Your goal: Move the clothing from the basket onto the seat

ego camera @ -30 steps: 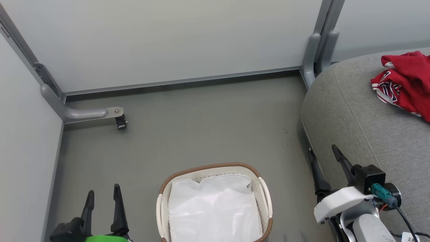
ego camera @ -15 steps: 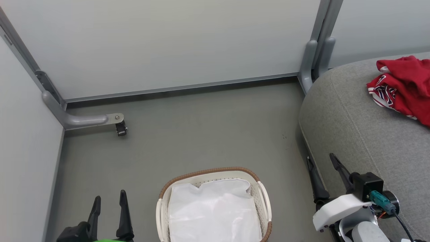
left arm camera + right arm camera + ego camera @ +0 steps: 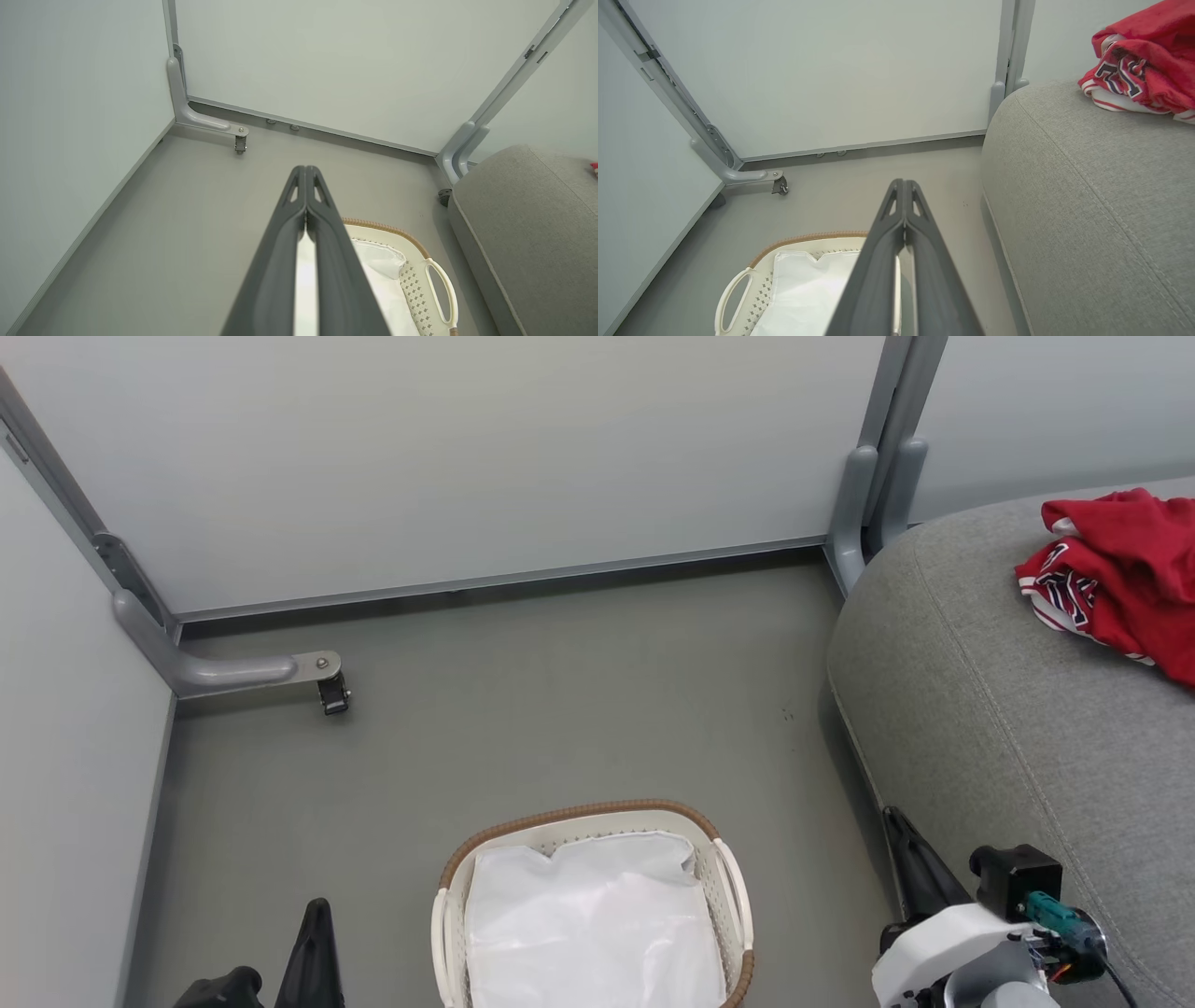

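Observation:
The red clothing with white stripe trim and dark lettering lies bunched on top of the grey seat at the far right; it also appears as the clothing on the seat. The white basket with a brown rim stands on the floor at the bottom centre, holding a white liner sheet. My left gripper sits left of the basket, shut and empty, as does the left gripper. My right gripper rests beside the seat's edge, shut on nothing, like the right gripper.
Pale partition walls close off the back and left. A grey metal foot with a small caster juts from the left corner, and a grey post stands at the seat's far corner. Grey floor lies beyond the basket.
Both grippers have gone from open to shut and sunk lower in the head view. The camera shifted slightly; basket and clothing stay put.

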Controlling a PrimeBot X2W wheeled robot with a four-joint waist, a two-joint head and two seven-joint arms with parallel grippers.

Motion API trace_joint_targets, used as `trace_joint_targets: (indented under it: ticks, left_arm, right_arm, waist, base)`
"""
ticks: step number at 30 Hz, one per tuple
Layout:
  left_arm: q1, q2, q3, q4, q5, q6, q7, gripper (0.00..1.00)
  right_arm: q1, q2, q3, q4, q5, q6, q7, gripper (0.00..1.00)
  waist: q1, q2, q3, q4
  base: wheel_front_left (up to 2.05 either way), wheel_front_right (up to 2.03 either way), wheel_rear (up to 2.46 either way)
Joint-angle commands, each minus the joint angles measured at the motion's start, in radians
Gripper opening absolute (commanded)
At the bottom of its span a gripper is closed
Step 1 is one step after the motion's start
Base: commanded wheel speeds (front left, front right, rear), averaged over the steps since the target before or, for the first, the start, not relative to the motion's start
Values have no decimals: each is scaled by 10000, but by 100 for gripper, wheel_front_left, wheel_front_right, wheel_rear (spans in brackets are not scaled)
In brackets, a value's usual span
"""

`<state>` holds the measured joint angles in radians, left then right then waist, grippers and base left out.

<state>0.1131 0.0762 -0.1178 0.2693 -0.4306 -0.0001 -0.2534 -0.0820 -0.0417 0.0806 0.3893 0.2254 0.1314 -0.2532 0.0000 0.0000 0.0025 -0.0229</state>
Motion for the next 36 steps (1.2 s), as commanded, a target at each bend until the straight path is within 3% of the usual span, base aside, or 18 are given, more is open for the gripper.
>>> trace_joint_targets:
  ticks: [1, 36]
  left_arm:
    - [-132, 1, 132, -113, -395, -69, 110, 0]
    - [-1048, -108, 1047, -189, -5107, -589, 1579, 0]
  right_arm:
    - [-146, -18, -90, -183, 507, 0, 115, 0]
    - [-224, -54, -864, -743, 6022, -4, 1582, 0]
  waist:
    - [0, 0, 1, 5]
    - [0, 0, 2, 68]
  base:
    - [0, 0, 0]
    - [0, 0, 0]
